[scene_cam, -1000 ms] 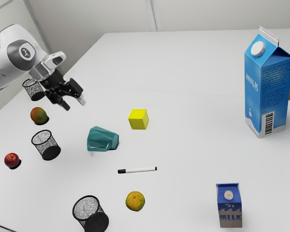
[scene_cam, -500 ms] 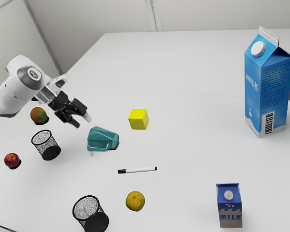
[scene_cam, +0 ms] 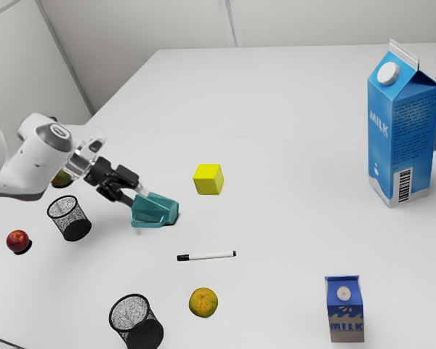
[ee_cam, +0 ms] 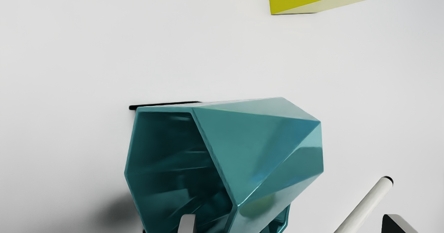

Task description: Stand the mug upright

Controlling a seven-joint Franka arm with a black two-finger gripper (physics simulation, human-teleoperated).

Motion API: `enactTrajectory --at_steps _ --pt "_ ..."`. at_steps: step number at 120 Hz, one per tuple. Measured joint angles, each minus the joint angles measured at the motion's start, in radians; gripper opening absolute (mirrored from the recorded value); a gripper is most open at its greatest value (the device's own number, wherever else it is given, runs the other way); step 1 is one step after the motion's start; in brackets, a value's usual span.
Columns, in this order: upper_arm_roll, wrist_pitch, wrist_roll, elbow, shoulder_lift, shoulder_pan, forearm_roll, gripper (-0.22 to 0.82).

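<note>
"Where is the mug (scene_cam: pixel 157 209)?"

"Lying on its side on the bench (scene_cam: pixel 291 240), teal and faceted, with its open mouth toward the exterior view's left, where the arm (scene_cam: pixel 36 160) reaches in."

"And the gripper (scene_cam: pixel 135 196)?"

"Right at the mouth end. Its two fingers are spread wide, with nothing pinched between them. In the wrist view, one fingertip (ee_cam: pixel 187 223) overlaps the dark opening, and the other (ee_cam: pixel 395 224) is out past the mug's body, over toward the marker (ee_cam: pixel 364 205)."

"Is either finger touching the mug?"

"I can't tell. One looks very close to the rim."

"What else is around it?"

"A yellow cube (scene_cam: pixel 208 179) sits near the mug, toward the bench's far edge. The marker lies on the opposite side of the mug from the cube, and beyond it is an orange (scene_cam: pixel 203 302)."

"Toward the exterior view's left?"

"A black mesh cup (scene_cam: pixel 70 218), a red apple (scene_cam: pixel 17 241), and a mango (scene_cam: pixel 61 178) partly hidden by the arm. A second mesh cup (scene_cam: pixel 136 320) stands at the near edge of that view."

"And to its right?"

"Two upright milk cartons: a tall blue one (scene_cam: pixel 401 131), and a small one (scene_cam: pixel 345 313) nearer the camera."
</note>
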State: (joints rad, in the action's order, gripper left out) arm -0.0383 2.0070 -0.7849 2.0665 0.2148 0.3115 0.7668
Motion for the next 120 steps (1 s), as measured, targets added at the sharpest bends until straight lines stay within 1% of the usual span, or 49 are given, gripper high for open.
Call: enactTrajectory --at_steps 21,47,53,61,79,89,104,120 --pt "0.0 0.006 -0.054 0.006 0.033 0.0 0.075 0.58" --pt "0.001 0.009 -0.121 0.033 0.048 0.0 0.188 0.58" --pt "0.001 0.009 -0.135 0.036 0.048 0.0 0.207 0.57" --pt "0.001 0.008 -0.153 0.038 0.048 0.0 0.223 0.47" --pt "0.005 0.007 -0.185 0.039 0.045 0.0 0.239 0.16" --pt "0.007 0.006 -0.2 0.039 0.04 0.0 0.242 0.03" --pt "0.012 0.008 -0.219 0.037 0.017 -0.001 0.242 -0.08" --pt "0.014 0.008 -0.233 0.037 -0.025 -0.012 0.235 -0.13"
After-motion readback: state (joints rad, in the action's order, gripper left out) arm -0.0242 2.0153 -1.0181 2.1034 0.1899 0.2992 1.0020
